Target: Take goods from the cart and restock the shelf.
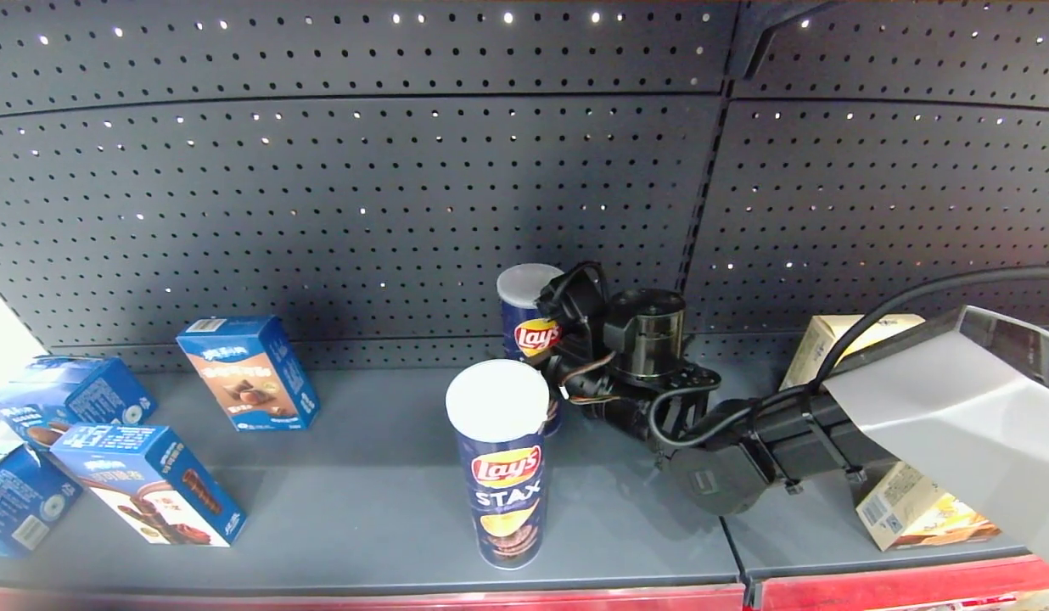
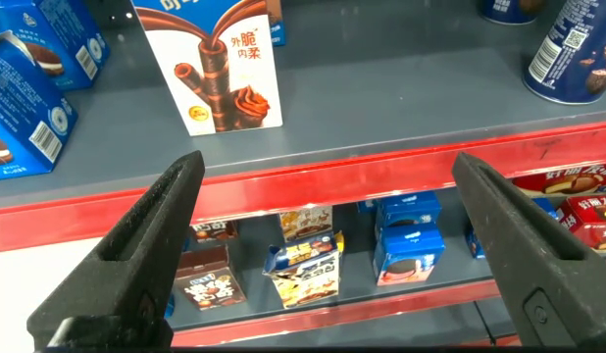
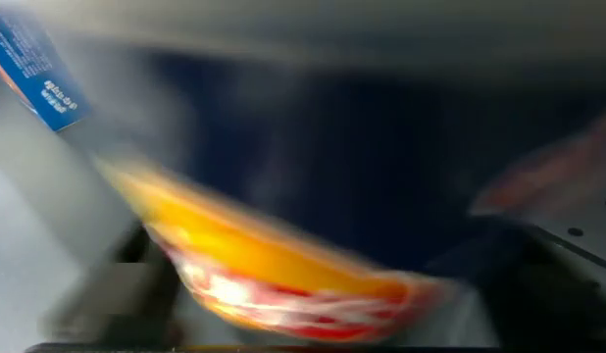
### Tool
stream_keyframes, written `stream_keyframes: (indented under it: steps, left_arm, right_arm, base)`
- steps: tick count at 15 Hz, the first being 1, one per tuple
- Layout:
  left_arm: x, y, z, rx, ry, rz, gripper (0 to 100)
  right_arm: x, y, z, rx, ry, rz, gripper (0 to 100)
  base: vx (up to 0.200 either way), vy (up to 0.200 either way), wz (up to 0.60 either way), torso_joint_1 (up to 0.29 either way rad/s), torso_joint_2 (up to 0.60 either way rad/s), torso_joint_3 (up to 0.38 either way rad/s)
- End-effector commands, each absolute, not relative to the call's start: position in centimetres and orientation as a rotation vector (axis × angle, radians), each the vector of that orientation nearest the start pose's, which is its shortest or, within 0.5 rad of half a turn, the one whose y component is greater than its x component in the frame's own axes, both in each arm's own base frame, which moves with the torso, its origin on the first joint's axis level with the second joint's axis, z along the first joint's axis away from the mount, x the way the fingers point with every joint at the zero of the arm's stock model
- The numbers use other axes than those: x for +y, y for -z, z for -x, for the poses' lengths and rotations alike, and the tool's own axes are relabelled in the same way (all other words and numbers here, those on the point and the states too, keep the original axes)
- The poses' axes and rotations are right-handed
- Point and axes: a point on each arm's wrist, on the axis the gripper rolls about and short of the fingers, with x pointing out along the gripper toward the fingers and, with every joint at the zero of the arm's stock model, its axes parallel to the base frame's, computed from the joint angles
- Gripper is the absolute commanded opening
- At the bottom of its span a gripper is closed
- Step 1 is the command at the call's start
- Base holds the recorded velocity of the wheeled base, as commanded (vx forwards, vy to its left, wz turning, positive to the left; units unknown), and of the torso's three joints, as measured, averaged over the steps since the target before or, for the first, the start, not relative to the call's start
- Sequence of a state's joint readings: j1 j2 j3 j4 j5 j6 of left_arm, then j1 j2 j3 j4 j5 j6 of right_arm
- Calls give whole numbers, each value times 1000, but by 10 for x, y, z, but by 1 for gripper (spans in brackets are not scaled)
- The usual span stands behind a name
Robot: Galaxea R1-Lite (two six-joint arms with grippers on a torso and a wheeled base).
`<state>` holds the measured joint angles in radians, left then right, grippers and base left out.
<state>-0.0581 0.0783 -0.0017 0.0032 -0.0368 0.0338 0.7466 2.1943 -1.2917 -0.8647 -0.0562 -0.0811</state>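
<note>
Chip can (image 1: 524, 314) upright at the back of the shelf (image 1: 372, 501), close to the pegboard.

Sweeping from the left: blue boxes (image 1: 249, 373) grouped at 9 o'clock of the cans, two standing, the others lying at angles. Left gripper (image 2: 328, 167) wide open and empty, hanging in front of the shelf's red front lip (image 2: 381, 157), with a chocolate-roll box (image 2: 220, 64) beyond it.

Mid-shelf: second can (image 1: 501, 462) upright near the front edge, with the chip can at its 12 o'clock, just behind. Apart, not touching. Right gripper (image 1: 563, 344) right against the chip can from 3 o'clock. Clamped on it or merely alongside, cannot tell; wrist view too smeared.

Beige boxes (image 1: 838, 339) at 3 o'clock, partly behind the arm.

Handling, as a judgement: probably light, a stiff cardboard tube with a slick printed wall, tall and easy to tip. Plastic lid softer than the body. Best taken around the mid-body, square across the width, with a moderate squeeze, not by the lid. Worth minding the second can when backing out.
</note>
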Motion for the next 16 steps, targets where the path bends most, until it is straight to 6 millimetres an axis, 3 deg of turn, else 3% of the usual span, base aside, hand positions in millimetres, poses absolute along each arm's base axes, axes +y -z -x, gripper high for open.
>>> stream_keyframes:
  steps: [1,5,16]
  left_arm:
    - [0,-77,17,80,96,-35,100]
    - [0,-77,17,80,96,-35,100]
    - [0,-77,17,80,96,-35,100]
  right_arm:
    - [301,-150,-327,6,-691,93,100]
    - [297,-155,-321,5,-690,96,100]
    - [217,-187,-233,40,-692,138,100]
  base:
    - [0,0,0,0,0,0]
    - [0,0,0,0,0,0]
    - [0,0,0,0,0,0]
